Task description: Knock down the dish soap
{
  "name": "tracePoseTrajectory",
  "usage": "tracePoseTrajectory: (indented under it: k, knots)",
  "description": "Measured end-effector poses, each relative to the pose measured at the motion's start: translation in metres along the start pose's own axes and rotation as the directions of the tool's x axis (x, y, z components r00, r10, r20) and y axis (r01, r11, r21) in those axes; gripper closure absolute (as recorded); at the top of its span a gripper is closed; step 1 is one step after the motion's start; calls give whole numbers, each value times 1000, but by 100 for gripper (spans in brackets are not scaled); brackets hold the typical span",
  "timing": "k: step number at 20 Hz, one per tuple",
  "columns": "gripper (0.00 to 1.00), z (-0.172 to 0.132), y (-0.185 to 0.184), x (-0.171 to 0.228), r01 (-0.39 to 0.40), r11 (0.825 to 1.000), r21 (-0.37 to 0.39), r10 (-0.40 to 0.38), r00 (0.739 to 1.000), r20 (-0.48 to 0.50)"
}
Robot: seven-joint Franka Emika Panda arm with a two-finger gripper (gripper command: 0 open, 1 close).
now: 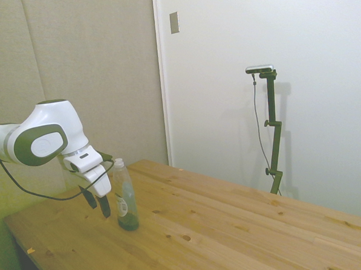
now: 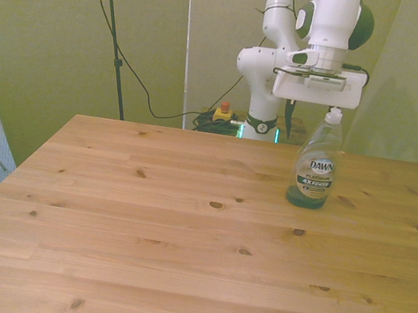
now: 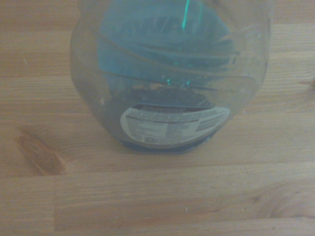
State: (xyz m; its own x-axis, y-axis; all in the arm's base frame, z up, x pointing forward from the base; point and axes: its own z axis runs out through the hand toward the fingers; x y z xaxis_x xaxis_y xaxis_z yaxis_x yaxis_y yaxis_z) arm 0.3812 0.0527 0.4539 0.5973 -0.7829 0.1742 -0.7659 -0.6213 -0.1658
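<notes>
standing upright on the tabletop, the dish soap sits near the far edge toward the front view's right, just in front of the fingers. fingers hang behind the bottle, clear of it, tips about level with its lower half in the side view. the two dark fingers are spread apart with nothing between them. wrist view shows the dish soap close up, clear body, dark liquid at the base, back label facing the camera.

The dish soap loses its top past the wrist picture's twelve o'clock edge; its back-label print blurs unreadably.
</notes>
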Motion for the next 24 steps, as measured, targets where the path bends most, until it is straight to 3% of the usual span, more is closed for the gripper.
tracePoseTrajectory:
  k: [10, 24]
  knots:
    - [100, -7, -15, -10, -43, 999, 22, 45, 997, -66]
    - [100, -15, -40, 13, -78, 997, 22, 80, 991, -110]
